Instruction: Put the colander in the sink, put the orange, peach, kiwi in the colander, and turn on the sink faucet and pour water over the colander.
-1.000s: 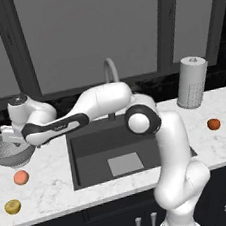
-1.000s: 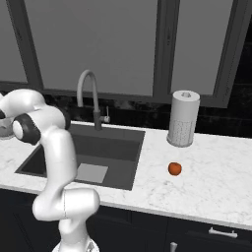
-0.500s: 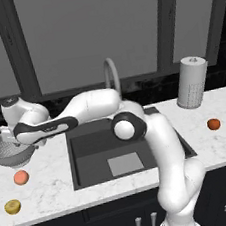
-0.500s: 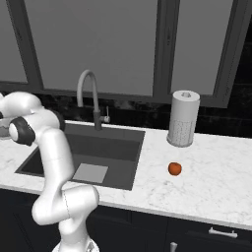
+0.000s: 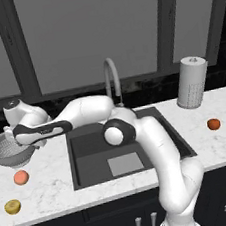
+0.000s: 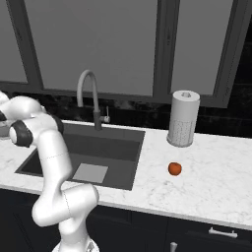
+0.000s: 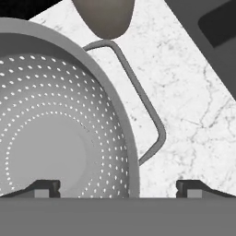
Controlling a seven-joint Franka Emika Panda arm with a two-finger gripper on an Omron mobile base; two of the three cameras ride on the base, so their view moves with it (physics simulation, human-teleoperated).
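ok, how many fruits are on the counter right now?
3. The salmon-pink peach and the yellow-olive kiwi lie left of the dark sink, near the colander; the reddish orange lies right of it.

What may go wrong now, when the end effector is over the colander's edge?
1. The open end effector straddles the rim of the colander near its thin wire handle; a shallow or off-centre grip on the curved wall could slip.
2. The colander sits near the counter's left end, and a nudge might push it further away from the sink.
3. The peach and kiwi lie close by; a low swing might roll them.
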